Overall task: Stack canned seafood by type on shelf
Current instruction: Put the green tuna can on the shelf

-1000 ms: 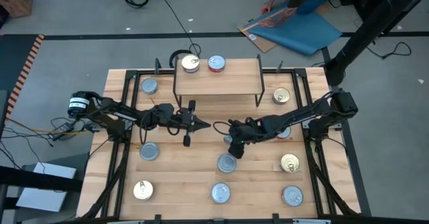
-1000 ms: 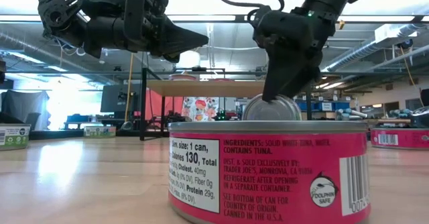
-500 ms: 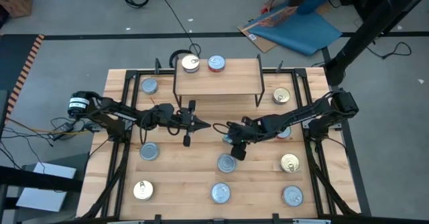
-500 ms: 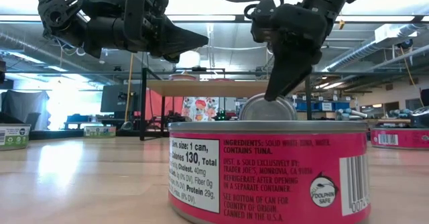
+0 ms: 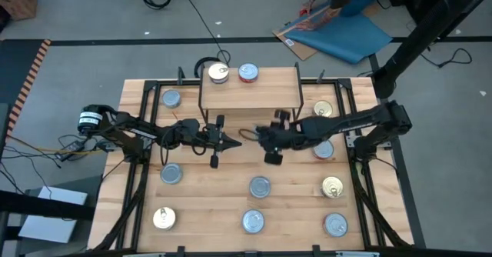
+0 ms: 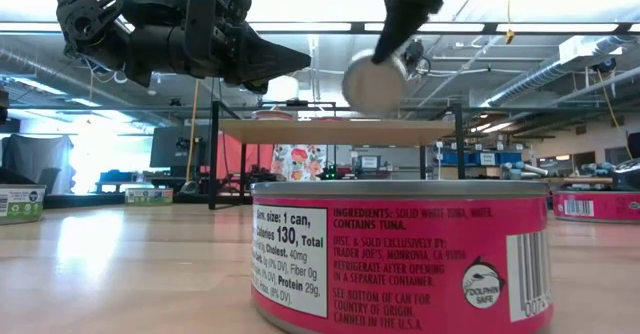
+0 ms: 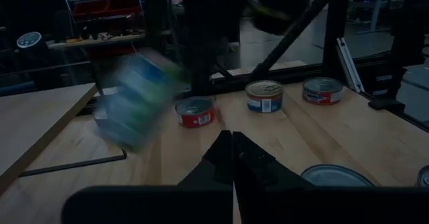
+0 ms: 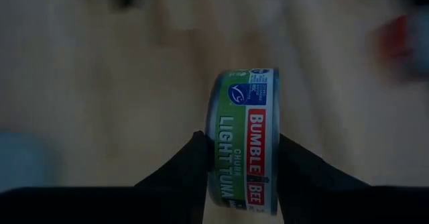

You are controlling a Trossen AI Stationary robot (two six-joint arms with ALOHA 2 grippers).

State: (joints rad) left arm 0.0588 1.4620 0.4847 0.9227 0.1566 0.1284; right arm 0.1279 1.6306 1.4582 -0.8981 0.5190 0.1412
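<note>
My right gripper (image 8: 242,162) pinches a tuna tin (image 8: 244,138) edge-on; I'd level it before reaching the shelf (image 5: 250,94).

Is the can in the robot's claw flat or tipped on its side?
Tipped on its side. The right gripper pinches the can on its flat ends, its label band facing the wrist camera, lifted off the table.

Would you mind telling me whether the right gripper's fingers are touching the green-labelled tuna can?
Touching. The right wrist view shows the right gripper with both dark fingers pressed against the flat ends of the green-labelled tuna can, with no gap visible.
</note>
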